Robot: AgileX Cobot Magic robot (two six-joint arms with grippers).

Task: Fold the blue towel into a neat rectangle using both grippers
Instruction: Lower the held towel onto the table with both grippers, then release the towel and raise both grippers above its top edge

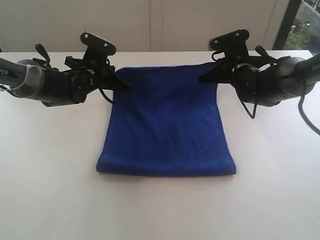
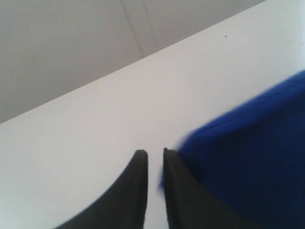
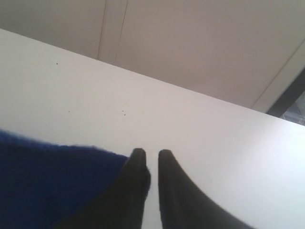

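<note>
The blue towel [image 1: 167,125] has its near part on the white table [image 1: 50,180] and its far edge up in the air, doubled over, with a rounded fold at its near edge. My left gripper [image 1: 125,86] is at the towel's far left corner. In the left wrist view this gripper [image 2: 155,152] is open by a narrow gap through which bare table shows, and the towel [image 2: 248,157] lies just beside one finger. My right gripper [image 1: 201,78] is at the far right corner. It [image 3: 151,152] is also slightly open and holds nothing, with the towel's [image 3: 47,181] edge beside one finger.
A pale wall [image 1: 150,25] runs behind the table's far edge, close behind both grippers. A dark window frame [image 1: 292,22] stands at the back right. Black cables [image 1: 305,112] hang from the right arm over the table.
</note>
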